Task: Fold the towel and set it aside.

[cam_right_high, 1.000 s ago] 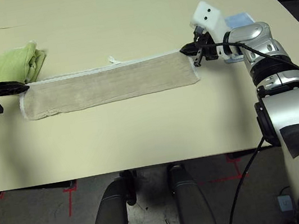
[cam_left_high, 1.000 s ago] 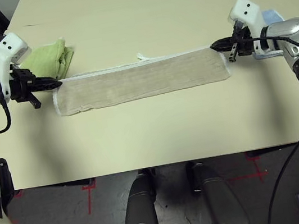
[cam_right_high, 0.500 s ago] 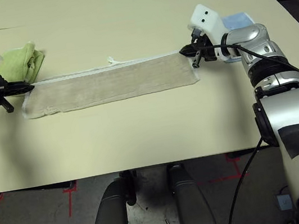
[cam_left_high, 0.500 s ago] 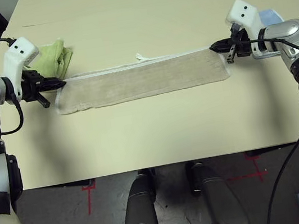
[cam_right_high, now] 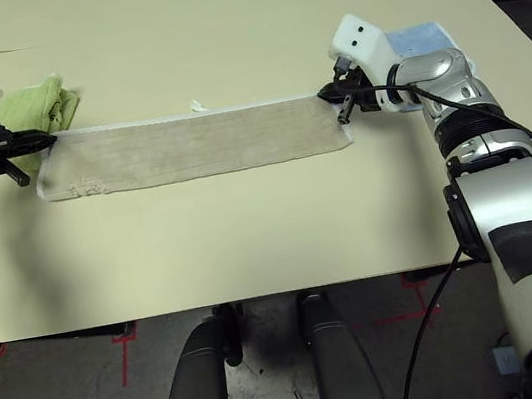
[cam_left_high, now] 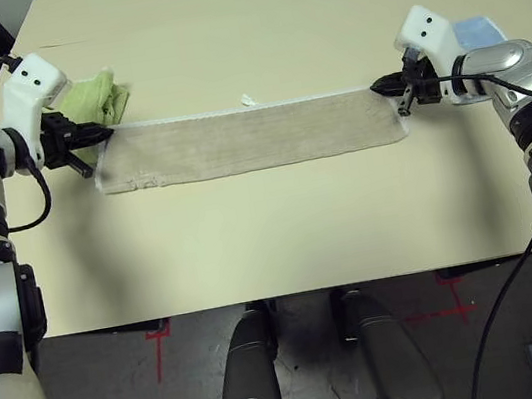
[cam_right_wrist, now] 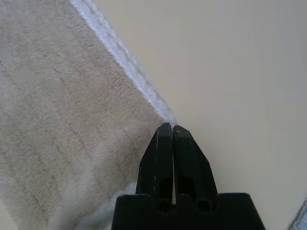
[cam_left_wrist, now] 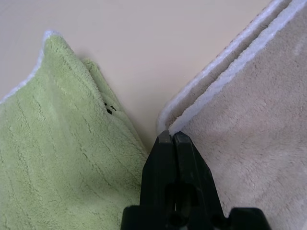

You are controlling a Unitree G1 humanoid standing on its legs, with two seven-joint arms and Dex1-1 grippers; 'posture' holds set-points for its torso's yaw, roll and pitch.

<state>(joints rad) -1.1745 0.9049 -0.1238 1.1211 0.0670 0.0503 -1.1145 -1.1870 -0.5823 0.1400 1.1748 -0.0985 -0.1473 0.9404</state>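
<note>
The beige towel point(cam_left_high: 248, 138) now lies tauter; both clenched pincers, left pincer point(cam_left_high: 104, 135) and right pincer point(cam_left_high: 379, 86), grip its far corners. Next, we let go of it.

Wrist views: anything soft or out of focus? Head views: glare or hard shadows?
Left wrist view: black fingers slightly soft, towel pile sharp. Right wrist view: same. Eye views: even light, no glare on the table, faint shadow under the right gripper.

Three towels lie on one table point(cam_left_high: 281, 227): one beige towel point(cam_left_high: 251, 139), one green towel point(cam_left_high: 96, 95), one blue towel point(cam_left_high: 477, 27). Two grippers: left gripper point(cam_left_high: 106, 135), right gripper point(cam_left_high: 377, 88).
</note>
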